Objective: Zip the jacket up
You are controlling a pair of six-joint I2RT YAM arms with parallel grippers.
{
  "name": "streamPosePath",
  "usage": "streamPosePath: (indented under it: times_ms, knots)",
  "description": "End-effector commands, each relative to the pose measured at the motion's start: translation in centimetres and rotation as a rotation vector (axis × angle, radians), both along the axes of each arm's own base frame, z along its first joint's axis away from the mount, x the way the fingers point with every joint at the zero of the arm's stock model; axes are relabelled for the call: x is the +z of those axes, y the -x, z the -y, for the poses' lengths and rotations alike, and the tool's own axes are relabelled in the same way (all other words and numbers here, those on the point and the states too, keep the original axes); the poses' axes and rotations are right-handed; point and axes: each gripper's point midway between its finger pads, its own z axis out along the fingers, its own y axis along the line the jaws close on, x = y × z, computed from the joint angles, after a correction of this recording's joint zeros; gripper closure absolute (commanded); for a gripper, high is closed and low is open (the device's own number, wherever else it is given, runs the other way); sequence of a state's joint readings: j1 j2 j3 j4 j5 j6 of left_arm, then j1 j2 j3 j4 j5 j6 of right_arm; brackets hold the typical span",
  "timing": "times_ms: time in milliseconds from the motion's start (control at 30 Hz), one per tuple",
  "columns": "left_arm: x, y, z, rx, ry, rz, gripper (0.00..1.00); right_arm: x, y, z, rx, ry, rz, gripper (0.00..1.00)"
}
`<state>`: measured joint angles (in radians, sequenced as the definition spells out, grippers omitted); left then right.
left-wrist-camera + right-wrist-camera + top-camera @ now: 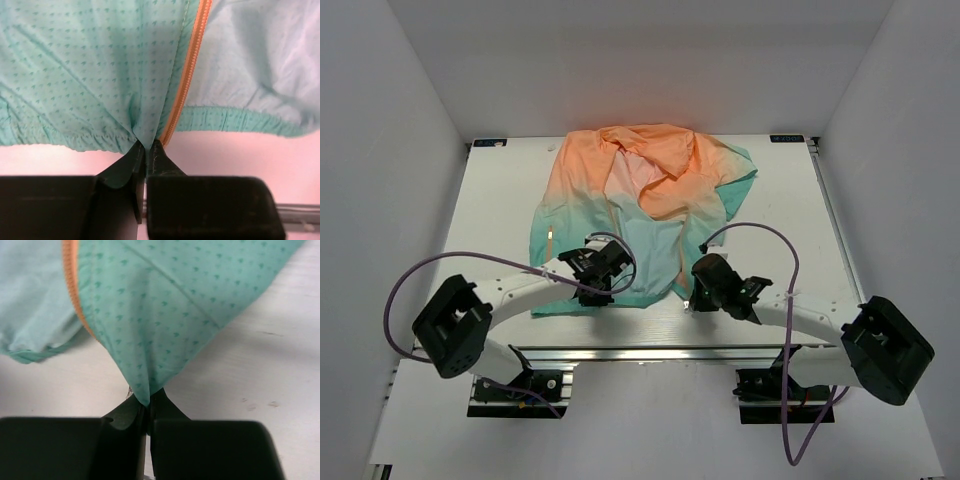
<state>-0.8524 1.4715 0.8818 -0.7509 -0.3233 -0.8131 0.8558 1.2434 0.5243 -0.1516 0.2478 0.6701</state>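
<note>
1. Top external view: I see the jacket (640,200) lying crumpled on the white counter (500,200). It spreads away from both pincers toward the far side, peach-orange at the far end and fading to teal at the edge nearest them.
2. My left pincer (601,293) meets the left part of that near edge and my right pincer (691,295) meets its right corner. The two are near each other but apart.
3. On the left wrist camera, the black fingers are pressed together on a small gather of teal cloth at the hem (60,132). The grip is just beside the bottom end of the orange front zipper (187,70), which runs away from the tips, leaning slightly right.
4. The cloth looks thin and soft, printed with tiny darker marks. The hem is elasticated and puckered. Right of the zipper lies a paler, smoother panel (260,55) with loose folds.
5. On the right wrist camera, that pincer is also clamped shut, holding a pointed fold of the same printed teal cloth. The cloth fans out from the tips in a wedge.
6. The orange zipper tape shows up and to the left of the right tips, with pale cloth beyond it. Matte white counter with faint scuffs lies to their right.
</note>
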Motion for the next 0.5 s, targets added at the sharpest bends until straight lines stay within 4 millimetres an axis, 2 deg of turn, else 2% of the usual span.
streamPosePath:
  times_ms: [0,33,133,167,233,300,333,467]
  knots:
    - [0.9,1.2,-1.8,0.004,-0.026,0.005,0.96,-0.2,-0.5,1.0,-0.012,0.002,-0.006,1.0]
    - [1.1,1.3,-1.7,-0.001,-0.01,0.004,0.98,0.1,-0.7,1.0,-0.003,-0.011,0.005,1.0]
    - [2.3,1.6,0.1,-0.055,0.106,0.012,1.0,1.8,-0.3,-0.8,0.155,-0.086,0.063,1.0]
    - [3.0,1.3,1.0,-0.078,0.155,0.031,1.0,2.3,0.0,-1.2,0.215,-0.105,0.079,1.0]
    - [4.7,1.2,2.2,-0.142,0.232,0.071,1.0,3.3,-0.3,-1.4,0.223,-0.118,0.12,1.0]
    - [5.9,1.2,2.6,-0.165,0.268,0.093,0.99,3.5,-1.1,-0.5,0.181,-0.077,0.15,1.0]
    - [6.9,1.0,2.6,-0.165,0.283,0.121,0.92,3.4,-1.6,0.3,0.148,-0.045,0.142,1.0]
    - [7.6,1.2,0.6,-0.128,0.223,0.142,0.87,2.5,-2.6,2.4,0.081,0.018,0.098,1.0]
